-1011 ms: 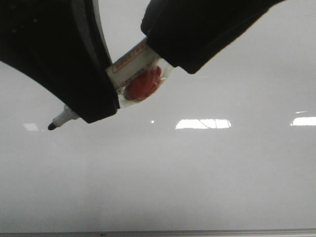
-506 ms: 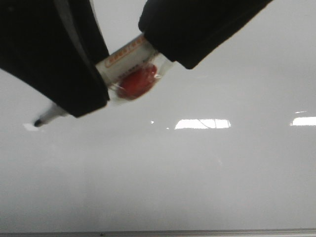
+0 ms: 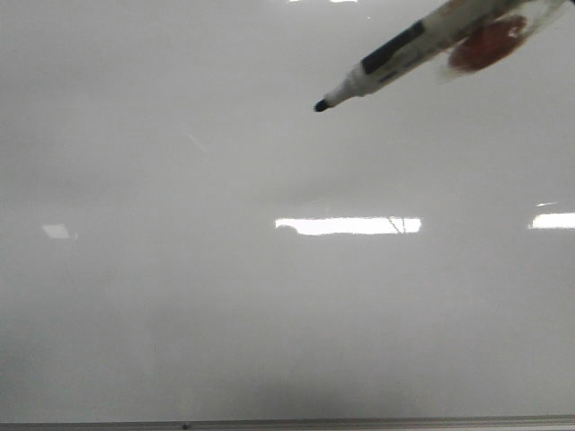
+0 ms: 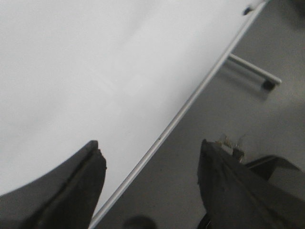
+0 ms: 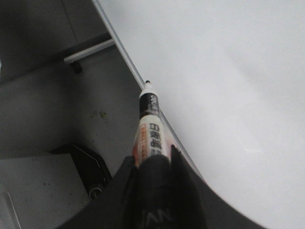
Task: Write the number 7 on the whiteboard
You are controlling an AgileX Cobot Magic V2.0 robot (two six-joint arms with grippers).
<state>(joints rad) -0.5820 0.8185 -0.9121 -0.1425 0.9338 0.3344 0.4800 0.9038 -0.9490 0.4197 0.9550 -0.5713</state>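
Whiteboard (image 3: 180, 296) bare; right gripper (image 5: 153, 164) jaws pinch marker (image 5: 148, 125), label unreadable; left gripper (image 4: 150, 167) jaws spread.

Dim, even lighting is seen throughout. Bright rectangular glare patches are reflected across the glossy whiteboard (image 3: 180, 296) in the front view. The marker (image 3: 404, 49) is rendered soft and blurred there. Wrist views are grainy, with dark foregrounds defocused.

A grey, speckled floor (image 4: 224, 157) is seen in both wrist views, crossed by a pale metal bar (image 4: 250, 71) ending in a dark cap.
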